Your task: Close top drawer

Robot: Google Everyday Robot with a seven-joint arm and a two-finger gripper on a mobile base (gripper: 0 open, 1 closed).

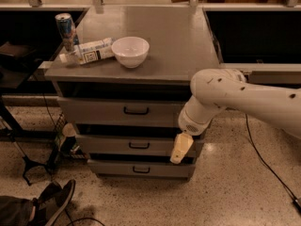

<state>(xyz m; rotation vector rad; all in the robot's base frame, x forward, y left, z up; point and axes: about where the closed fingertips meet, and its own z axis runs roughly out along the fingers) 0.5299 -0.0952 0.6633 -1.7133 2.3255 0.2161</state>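
The top drawer (103,111) is the tallest grey front of the three in the grey cabinet, with a small black handle (136,110) at its centre. A dark gap shows between its front and the cabinet top (183,46). My gripper (181,148) hangs cream-coloured from the white arm (221,95) at the cabinet's right front corner. It is level with the middle drawer (117,144), below and to the right of the top drawer's handle, and holds nothing that I can see. The arm's round joint covers the top drawer's right end.
On the cabinet top stand a white bowl (130,51), a lying white carton (91,51) and an upright can (66,28). The bottom drawer (136,168) is below. A shoe (54,202) and a black stand (28,161) are on the floor at left. A cable (263,152) runs at right.
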